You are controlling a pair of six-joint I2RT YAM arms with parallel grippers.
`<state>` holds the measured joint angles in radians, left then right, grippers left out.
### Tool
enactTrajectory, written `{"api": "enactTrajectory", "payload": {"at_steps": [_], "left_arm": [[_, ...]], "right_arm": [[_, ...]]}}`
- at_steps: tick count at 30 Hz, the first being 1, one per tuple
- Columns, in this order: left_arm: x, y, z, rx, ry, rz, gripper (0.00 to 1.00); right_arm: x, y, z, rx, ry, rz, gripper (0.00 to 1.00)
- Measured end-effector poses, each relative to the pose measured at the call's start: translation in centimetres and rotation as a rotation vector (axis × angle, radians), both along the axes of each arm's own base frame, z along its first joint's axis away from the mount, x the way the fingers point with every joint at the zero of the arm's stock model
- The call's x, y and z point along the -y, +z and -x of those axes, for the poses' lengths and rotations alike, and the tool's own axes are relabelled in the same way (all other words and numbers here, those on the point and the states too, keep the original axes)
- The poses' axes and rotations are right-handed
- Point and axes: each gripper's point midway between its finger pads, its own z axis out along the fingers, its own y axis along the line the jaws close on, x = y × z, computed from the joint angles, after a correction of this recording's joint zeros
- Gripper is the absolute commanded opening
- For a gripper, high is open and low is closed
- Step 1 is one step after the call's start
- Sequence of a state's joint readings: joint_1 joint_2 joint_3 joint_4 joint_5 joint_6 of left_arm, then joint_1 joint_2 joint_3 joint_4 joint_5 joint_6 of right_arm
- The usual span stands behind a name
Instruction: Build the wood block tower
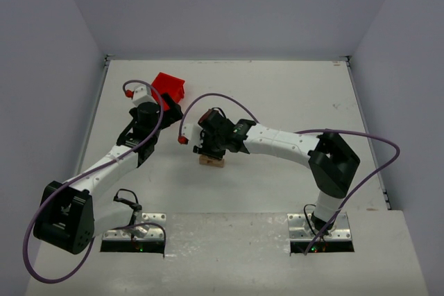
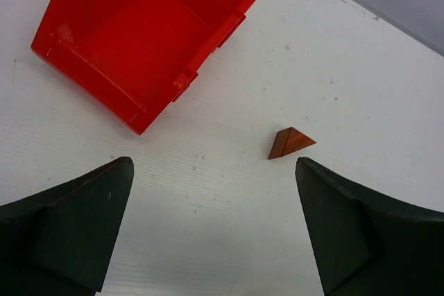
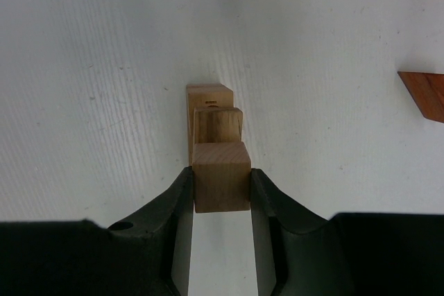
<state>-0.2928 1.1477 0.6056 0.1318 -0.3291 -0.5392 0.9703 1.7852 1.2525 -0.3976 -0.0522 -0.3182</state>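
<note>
A small tower of pale tan wood blocks [image 1: 211, 161] stands mid-table. In the right wrist view my right gripper [image 3: 220, 185] is shut on a pale cube [image 3: 220, 177], both fingers pressed against its sides. It holds the cube directly over a second pale block [image 3: 218, 125] and a pale slab [image 3: 208, 95]. I cannot tell whether the cube rests on them. The reddish-brown triangular wedge [image 2: 290, 142] lies on the table just ahead of my open, empty left gripper [image 2: 215, 227], near its right finger. The wedge also shows at the right wrist view's right edge [image 3: 424, 93].
An empty red plastic bin [image 2: 142, 32] sits on the table at the back left [image 1: 168, 86], just beyond the left gripper [image 1: 166, 112]. White walls enclose the table on three sides. Purple cables loop above both arms.
</note>
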Motion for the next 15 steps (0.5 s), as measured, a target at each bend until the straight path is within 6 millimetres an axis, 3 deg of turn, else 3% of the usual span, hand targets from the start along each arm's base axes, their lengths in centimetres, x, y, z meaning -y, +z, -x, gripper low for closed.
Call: {"api": "enactTrajectory", "payload": {"at_steps": [15], "left_arm": [[-0.01,0.0,0.0,0.0,0.0,0.0,1.0]], "right_arm": [[-0.23,-0.2,-0.13,-0.009,-0.006,0.006,0.5]]}}
